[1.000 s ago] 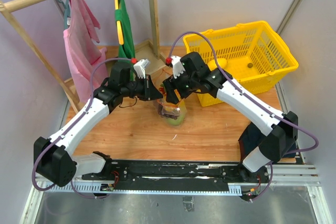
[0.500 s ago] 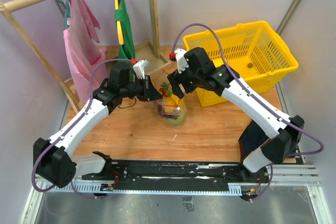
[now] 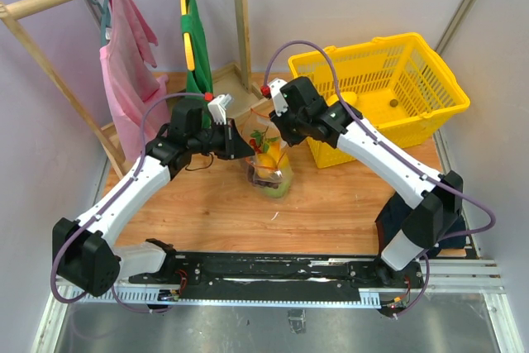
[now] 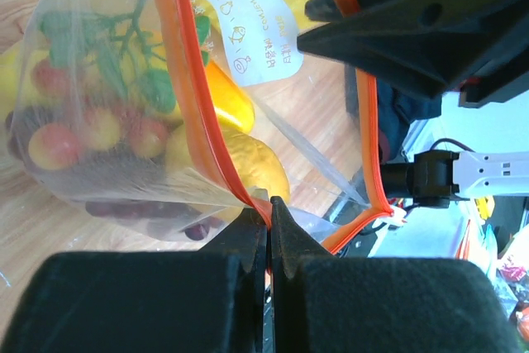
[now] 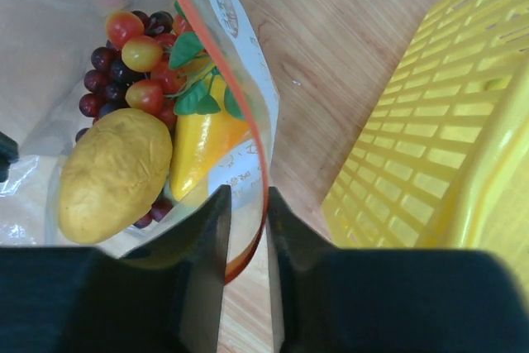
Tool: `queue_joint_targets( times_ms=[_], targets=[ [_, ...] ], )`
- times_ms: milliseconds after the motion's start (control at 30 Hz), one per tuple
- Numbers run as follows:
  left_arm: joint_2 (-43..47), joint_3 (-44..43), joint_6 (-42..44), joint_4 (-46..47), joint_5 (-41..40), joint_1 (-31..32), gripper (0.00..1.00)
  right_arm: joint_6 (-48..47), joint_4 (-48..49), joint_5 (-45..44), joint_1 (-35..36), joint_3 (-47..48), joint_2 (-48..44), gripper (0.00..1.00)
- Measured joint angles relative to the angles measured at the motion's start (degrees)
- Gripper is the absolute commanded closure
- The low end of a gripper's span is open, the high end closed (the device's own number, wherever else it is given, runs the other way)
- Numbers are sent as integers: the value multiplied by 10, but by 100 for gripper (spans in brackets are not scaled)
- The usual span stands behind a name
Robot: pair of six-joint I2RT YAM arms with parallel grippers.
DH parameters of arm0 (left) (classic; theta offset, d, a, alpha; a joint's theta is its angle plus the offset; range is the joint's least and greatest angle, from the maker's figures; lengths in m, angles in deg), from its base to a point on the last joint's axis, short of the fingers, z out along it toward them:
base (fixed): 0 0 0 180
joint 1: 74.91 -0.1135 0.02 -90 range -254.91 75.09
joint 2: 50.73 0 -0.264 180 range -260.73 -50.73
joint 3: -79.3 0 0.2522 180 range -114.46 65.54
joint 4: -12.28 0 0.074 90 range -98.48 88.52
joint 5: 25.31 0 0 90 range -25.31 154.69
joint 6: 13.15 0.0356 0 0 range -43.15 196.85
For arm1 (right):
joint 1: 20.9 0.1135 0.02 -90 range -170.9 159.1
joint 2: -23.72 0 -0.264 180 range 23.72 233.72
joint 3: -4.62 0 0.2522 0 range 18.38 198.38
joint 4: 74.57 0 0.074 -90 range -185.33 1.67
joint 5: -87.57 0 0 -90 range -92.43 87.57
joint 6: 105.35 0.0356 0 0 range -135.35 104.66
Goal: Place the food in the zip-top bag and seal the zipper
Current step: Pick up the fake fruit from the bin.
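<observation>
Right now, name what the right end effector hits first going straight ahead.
Likely the zip-top bag: its zipper sits between the right end effector fingers, so the bag wall comes first.

The left arm [image 3: 124, 192] and the right arm [image 3: 388, 163] are made of long white tubes with chunky black joints [image 3: 83, 254] between them. A thin purple cable [image 3: 299, 42] loops over each arm. Near each wrist sits a little red knob [image 3: 265, 88]. The fingers [image 4: 157, 303] are black, tapered and pointed.
</observation>
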Motion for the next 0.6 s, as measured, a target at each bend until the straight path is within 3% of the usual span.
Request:
queue_joint_targets(
  times_ms=[100,500,600],
  targets=[
    [0,2,0,1,2,-4,99,-2,0,0,0,0,10,99],
    [5,6,-5,6,12,-16,100,-9,-4,11,0,60,4,99],
    [8,11,-7,10,15,-20,100,-12,-6,11,0,60,4,92]
  ],
)
